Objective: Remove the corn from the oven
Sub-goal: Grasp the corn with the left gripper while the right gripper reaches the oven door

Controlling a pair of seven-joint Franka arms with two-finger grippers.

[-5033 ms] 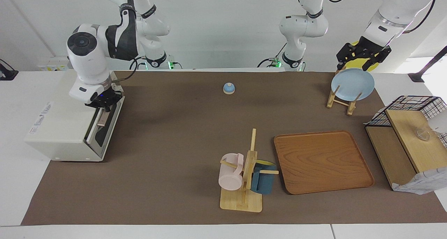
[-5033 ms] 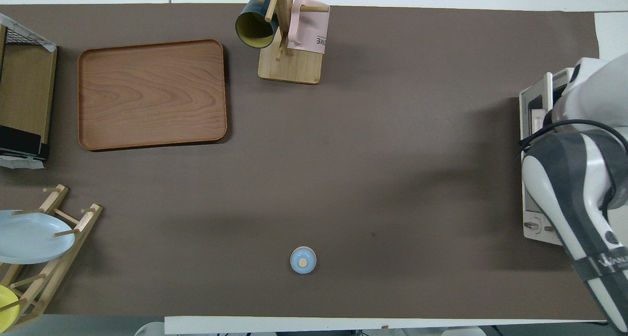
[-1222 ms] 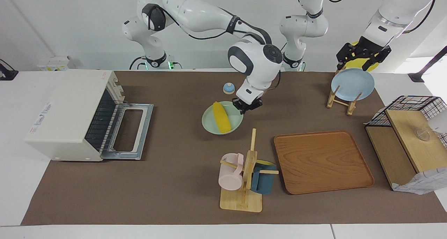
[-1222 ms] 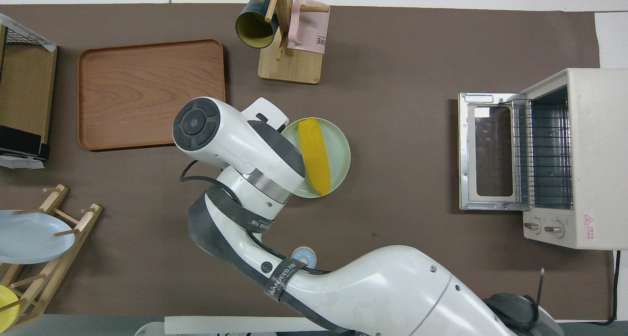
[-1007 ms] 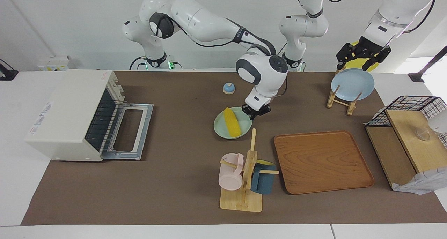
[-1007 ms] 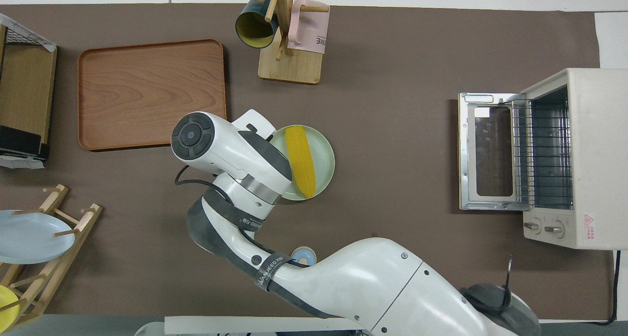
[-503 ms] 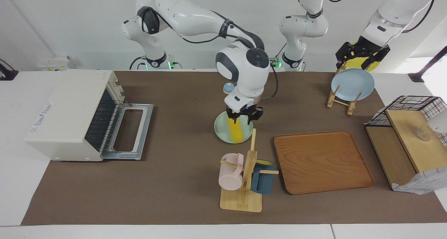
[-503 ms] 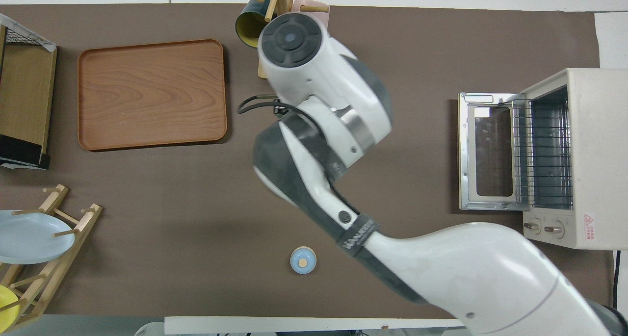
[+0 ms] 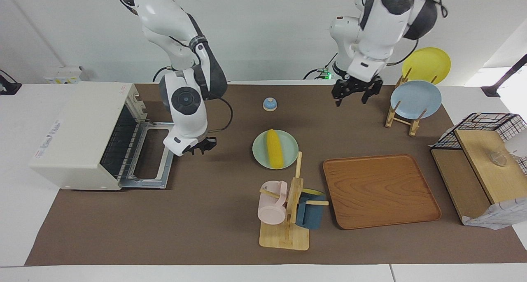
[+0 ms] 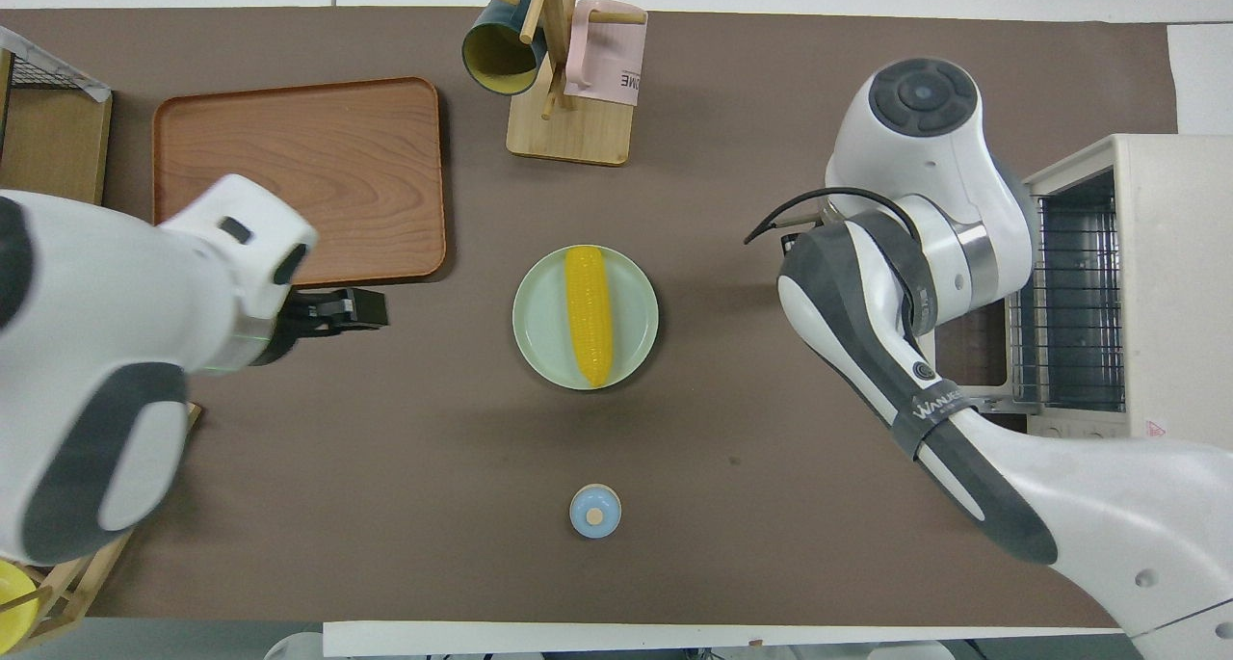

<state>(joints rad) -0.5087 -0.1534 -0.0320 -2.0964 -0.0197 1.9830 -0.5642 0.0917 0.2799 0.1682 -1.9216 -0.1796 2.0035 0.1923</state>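
The corn (image 9: 274, 148) (image 10: 589, 315) lies on a pale green plate (image 9: 288, 142) (image 10: 532, 299) mid-table, with no gripper touching it. The cream oven (image 9: 78, 125) (image 10: 1170, 255) stands at the right arm's end, its door (image 9: 154, 160) folded down flat and its wire rack bare. My right gripper (image 9: 201, 147) hangs low just off the door's free edge, between the oven and the plate; its own hand hides it in the overhead view. My left gripper (image 9: 351, 101) (image 10: 361, 309) is open and holds nothing, up in the air beside the plate rack.
A small blue-topped knob (image 9: 269, 104) sits nearer to the robots than the plate. A mug tree (image 9: 288, 208) with a pink and a blue mug, and a wooden tray (image 9: 381, 191), lie farther out. A plate rack (image 9: 413, 99) and a wire shelf (image 9: 479, 158) fill the left arm's end.
My right gripper has left the plate with the corn and swung over to the oven door's edge. My left arm has come away from the plate rack toward the table's middle. The plate stayed put.
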